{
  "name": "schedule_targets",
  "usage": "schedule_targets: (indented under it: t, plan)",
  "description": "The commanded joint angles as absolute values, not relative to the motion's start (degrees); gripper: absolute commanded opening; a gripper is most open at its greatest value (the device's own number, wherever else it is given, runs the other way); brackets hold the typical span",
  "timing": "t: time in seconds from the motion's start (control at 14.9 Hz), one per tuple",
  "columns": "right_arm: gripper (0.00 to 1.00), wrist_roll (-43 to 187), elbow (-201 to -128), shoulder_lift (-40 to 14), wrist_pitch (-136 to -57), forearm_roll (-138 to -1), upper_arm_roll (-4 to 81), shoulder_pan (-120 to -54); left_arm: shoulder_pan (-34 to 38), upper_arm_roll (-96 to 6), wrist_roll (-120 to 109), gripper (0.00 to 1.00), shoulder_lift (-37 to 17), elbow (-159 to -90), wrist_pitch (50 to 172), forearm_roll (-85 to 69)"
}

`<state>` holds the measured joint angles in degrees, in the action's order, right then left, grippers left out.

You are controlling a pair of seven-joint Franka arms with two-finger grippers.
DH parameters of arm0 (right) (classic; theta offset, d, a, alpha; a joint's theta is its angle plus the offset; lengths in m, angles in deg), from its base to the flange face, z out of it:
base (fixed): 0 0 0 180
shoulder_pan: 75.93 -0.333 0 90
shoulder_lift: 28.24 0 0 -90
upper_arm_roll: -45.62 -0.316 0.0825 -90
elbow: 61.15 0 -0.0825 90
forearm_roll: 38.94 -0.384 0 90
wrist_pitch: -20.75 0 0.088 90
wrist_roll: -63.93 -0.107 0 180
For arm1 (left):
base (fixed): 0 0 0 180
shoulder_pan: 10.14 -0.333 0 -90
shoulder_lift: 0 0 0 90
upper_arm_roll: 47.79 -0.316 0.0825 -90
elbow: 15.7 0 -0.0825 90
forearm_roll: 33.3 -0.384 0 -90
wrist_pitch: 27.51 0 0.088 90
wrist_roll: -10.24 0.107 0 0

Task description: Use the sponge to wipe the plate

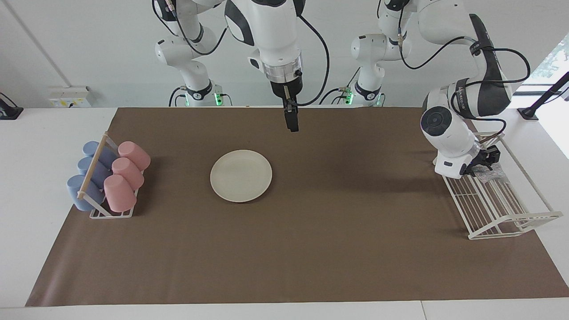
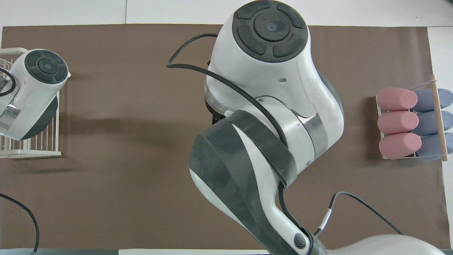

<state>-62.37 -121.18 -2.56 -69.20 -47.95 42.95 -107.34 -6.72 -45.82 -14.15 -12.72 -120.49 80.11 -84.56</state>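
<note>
The left hand [image 1: 484,163] is down in the white wire rack [image 1: 502,209] at the left arm's end of the tabletop, its fingers drawn together on the glittery sponge [image 1: 490,172], which lies on the rack's bars at the end nearer the robots. The grip looks shallow — the pad is soft mesh, and a pinch on one edge could let it slip free on the lift, or a strand could snag a bar and drag the rack along.

The cream plate [image 1: 241,175] sits well apart on the brown mat [image 1: 311,258], roughly mid-table toward the right arm's end, with nothing pinning it. It may skate or tip under a sideways wipe if no hand steadies it.

The right hand [image 1: 292,126] hangs in the air over the mat, between the plate and the robots; its fingers stand open. Its bulky arm hides the plate in the overhead view — both arms meeting over the plate risks a collision.

The rack of pink and blue cups [image 1: 106,178] stands beside the plate, toward the right arm's end.
</note>
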Motion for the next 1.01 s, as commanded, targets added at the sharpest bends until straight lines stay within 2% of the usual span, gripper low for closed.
schedule_targets:
  t: [0.0, 0.27, 0.47, 0.54, 0.74, 0.94]
  plan:
    - [0.88, -63.33, -116.96, -0.82, -67.75, -47.30, 42.63, -107.92, -6.89, -45.86, -15.25, 0.00, -12.21, -121.08, 81.13, -85.33]
    - [0.89, -62.63, -117.49, -1.00, -70.02, -47.64, 42.90, -108.02, -6.80, -45.77, -14.46, 0.00, -11.95, -115.48, 77.81, -80.79]
    - [0.87, -63.24, -122.73, -1.00, -79.06, -48.00, 42.81, -108.89, -6.36, -45.68, -10.70, 0.00, -11.95, -104.25, 67.98, -66.06]
    - [0.85, -63.33, -124.59, -1.87, -79.53, -47.74, 42.90, -110.11, -6.80, -45.86, -9.02, 0.00, -11.69, -100.38, 64.38, -58.69]
    - [0.81, -63.42, -125.40, -2.58, -77.78, -47.12, 43.16, -111.96, -8.46, -46.39, -8.48, 0.00, -10.99, -94.20, 55.75, -40.83]
    - [0.81, -60.45, -125.23, -2.93, -71.56, -40.64, 42.72, -112.23, -13.47, -46.47, -8.48, 0.00, -9.75, -93.83, 54.76, -21.24]
